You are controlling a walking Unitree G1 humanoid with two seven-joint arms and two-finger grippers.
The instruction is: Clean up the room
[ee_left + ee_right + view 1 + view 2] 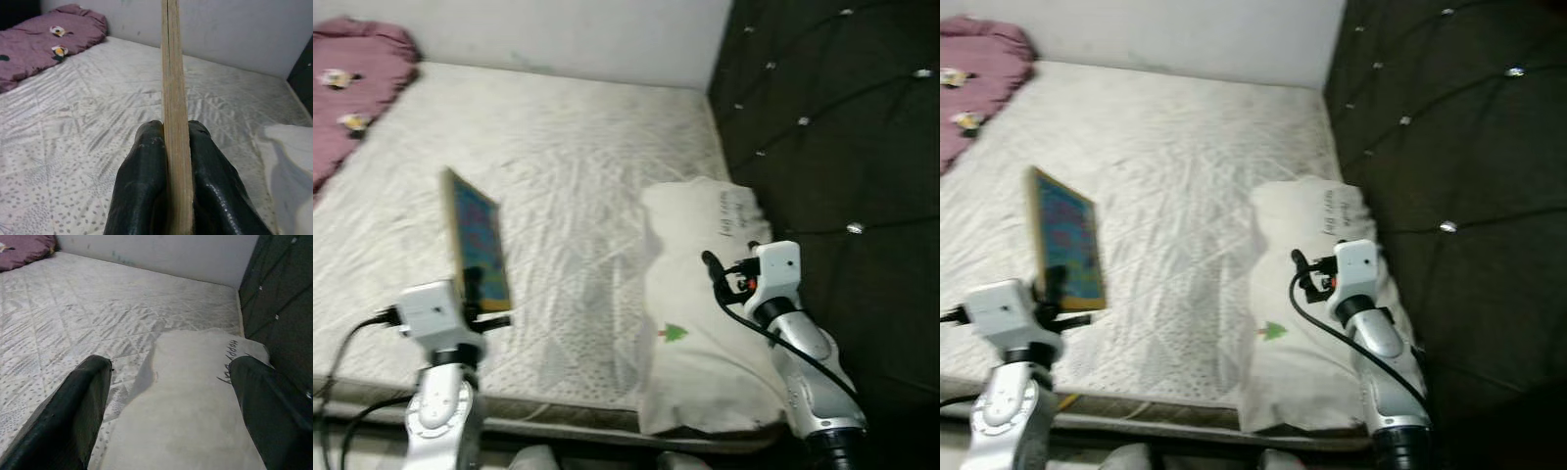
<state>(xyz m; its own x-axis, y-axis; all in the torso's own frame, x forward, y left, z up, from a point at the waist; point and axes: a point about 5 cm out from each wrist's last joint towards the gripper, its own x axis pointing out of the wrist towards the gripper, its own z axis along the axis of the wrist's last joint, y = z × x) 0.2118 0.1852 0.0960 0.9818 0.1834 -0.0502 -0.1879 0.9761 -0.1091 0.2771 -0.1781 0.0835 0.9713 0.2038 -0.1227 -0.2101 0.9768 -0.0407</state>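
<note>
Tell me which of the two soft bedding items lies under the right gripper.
The white pillow by the dark headboard; the purple one lies at the far corner.

A wide bed with a white quilted mattress cover (558, 176) printed with a faint grey pattern is seen across most of the room. A plain pale wall (558, 34) is set along its far edge. At the bed's right end a dark tufted headboard (842, 147), studded with small shiny buttons, is placed upright against the mattress. A mauve padded blanket with small flower motifs (352, 88) is bunched in the far left corner. Soft, even light is cast.
</note>
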